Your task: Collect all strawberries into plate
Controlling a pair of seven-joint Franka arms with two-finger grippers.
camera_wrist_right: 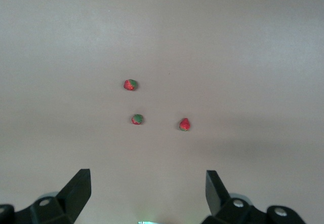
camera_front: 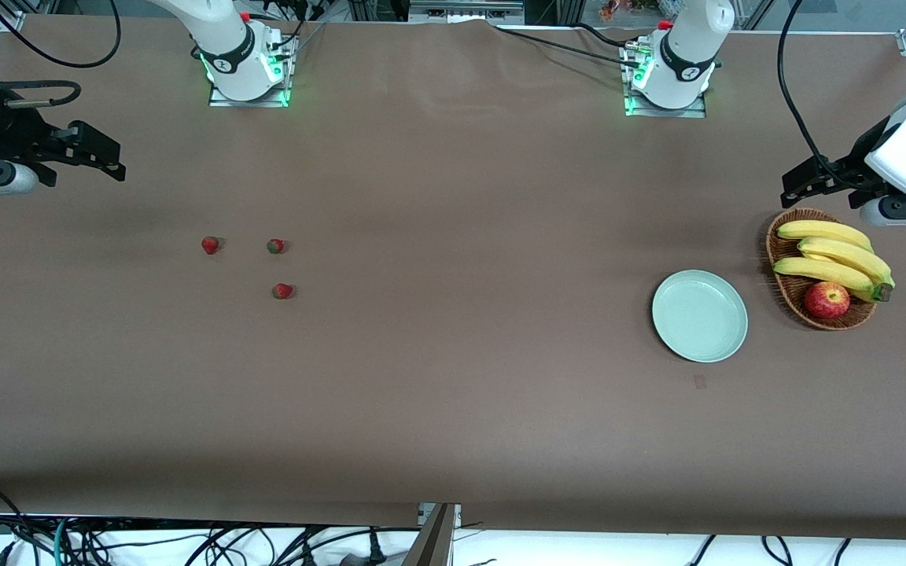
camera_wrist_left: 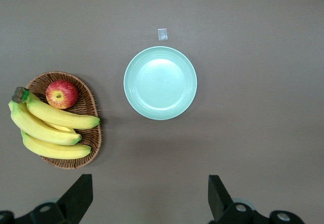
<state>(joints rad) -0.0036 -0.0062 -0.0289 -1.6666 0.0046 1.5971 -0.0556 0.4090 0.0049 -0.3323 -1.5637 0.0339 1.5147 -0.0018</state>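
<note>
Three strawberries lying loose on the brown table, the plate sitting empty well apart from them.

The strawberries [camera_front: 210,245] [camera_front: 275,246] [camera_front: 282,292], tiny and red with green caps, are lying in a loose triangle at the middle left of the front view: two are sitting side by side and the third is resting lower in the frame, under the second. The plate [camera_front: 700,315], round, shallow, pale mint-green with a raised rim, is sitting flat at the middle right of the frame, holding nothing.
</note>
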